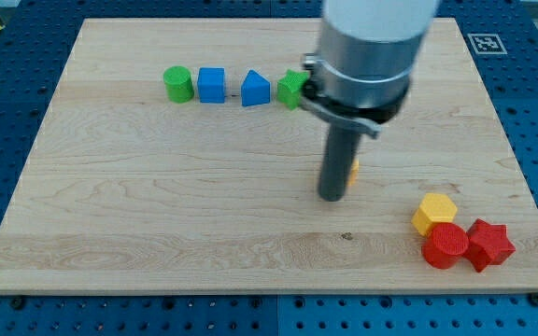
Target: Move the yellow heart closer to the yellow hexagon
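Observation:
My tip (pixel 331 197) rests on the board a little right of centre. The yellow heart (pixel 353 171) is almost wholly hidden behind the rod; only a small yellow sliver shows at the rod's right side, touching or nearly touching it. The yellow hexagon (pixel 433 213) lies at the lower right, about a hundred pixels right of my tip and slightly lower. It touches a red cylinder (pixel 445 245), which sits beside a red star (pixel 489 245).
A row of blocks lies near the view's top: a green cylinder (pixel 178 84), a blue cube (pixel 211 84), a blue triangular block (pixel 256 90) and a green star (pixel 292 90), partly hidden by the arm. The wooden board (pixel 157 205) ends close below the red blocks.

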Tool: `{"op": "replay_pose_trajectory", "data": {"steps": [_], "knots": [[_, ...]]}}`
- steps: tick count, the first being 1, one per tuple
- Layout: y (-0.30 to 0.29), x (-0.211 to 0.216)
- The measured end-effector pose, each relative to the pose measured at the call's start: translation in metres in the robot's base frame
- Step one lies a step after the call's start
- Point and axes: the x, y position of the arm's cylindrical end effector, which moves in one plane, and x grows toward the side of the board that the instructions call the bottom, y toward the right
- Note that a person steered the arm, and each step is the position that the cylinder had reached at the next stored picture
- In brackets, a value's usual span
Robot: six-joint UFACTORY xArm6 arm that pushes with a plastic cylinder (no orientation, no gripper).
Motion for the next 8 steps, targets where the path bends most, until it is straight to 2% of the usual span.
{"op": "replay_pose_trajectory", "data": {"steps": [1, 2, 5, 8], "knots": [[-0.037, -0.034], [-0.033, -0.064], [0.028, -0.026], [0.036, -0.048]]}}
